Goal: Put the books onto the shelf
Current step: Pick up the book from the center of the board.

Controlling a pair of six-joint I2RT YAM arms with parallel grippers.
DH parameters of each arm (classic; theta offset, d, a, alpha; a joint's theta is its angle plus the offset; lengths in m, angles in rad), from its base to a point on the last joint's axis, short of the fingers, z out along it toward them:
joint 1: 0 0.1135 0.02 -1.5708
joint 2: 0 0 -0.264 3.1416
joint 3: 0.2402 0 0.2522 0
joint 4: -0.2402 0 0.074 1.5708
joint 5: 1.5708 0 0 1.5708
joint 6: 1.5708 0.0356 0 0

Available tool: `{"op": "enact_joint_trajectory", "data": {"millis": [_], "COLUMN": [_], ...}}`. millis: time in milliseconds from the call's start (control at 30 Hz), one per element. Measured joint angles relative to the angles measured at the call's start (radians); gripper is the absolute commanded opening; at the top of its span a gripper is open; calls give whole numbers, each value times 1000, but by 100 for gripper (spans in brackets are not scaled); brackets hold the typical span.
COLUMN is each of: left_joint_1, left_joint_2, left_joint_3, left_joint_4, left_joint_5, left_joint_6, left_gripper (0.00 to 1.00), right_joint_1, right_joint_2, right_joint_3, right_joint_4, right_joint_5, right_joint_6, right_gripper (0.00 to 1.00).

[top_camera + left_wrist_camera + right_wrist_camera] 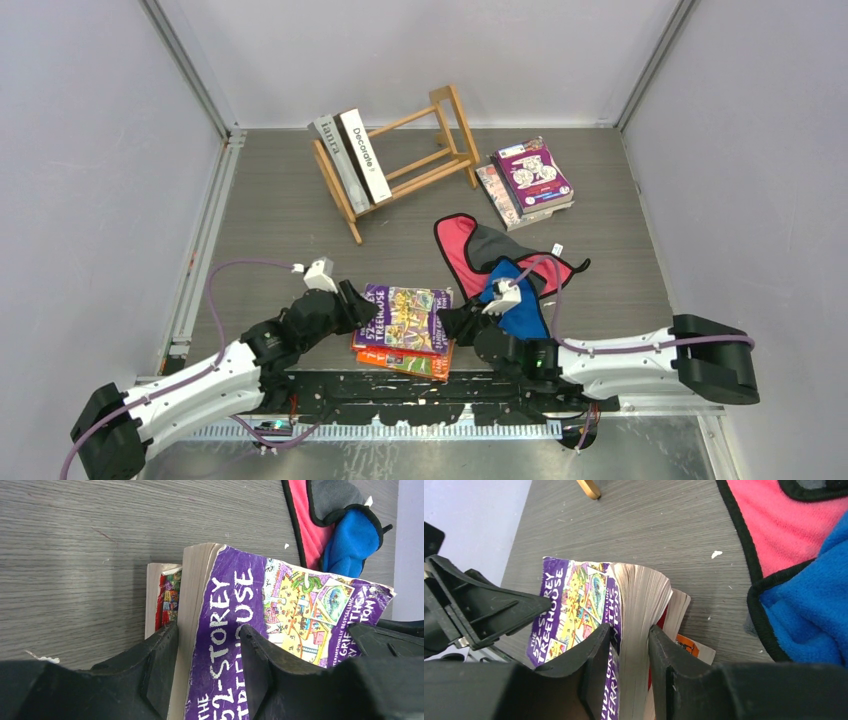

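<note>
In the lower middle of the top view, the purple book (405,318) lies on top of an orange book (415,362). The left claw (362,300) is clamped on its left edge, one finger on the cover and one under the pages. The right claw (447,322) is narrow and pinches the page edge on the right. The shelf (400,121) stands at upper centre, well apart, with two big books (365,155) at its left end. More books (535,175) lie in a pile to its right. Red, grey and blue cloths (460,250) lie between.
</note>
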Motion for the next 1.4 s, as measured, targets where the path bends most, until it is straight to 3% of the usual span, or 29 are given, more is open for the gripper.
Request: {"op": "enact_joint_trajectory", "data": {"millis": [267, 600, 1167, 1400], "left_joint_1": [0, 6, 9, 13], "left_joint_2": [-7, -56, -106, -118], "left_joint_3": [0, -6, -15, -15], "left_joint_4": [0, -56, -93, -103], "left_joint_5": [6, -18, -54, -59], "left_joint_6": [-1, 7, 22, 24], "left_gripper": [49, 49, 48, 47], "right_joint_1": [0, -8, -11, -11], "right_joint_2": [-50, 66, 77, 135], "right_joint_3": [18, 73, 130, 169], "right_joint_4": [-58, -30, 14, 30], "right_joint_5": [-24, -47, -143, -159], "right_joint_6": [-26, -72, -113, -114], "right_gripper": [37, 39, 44, 42]}}
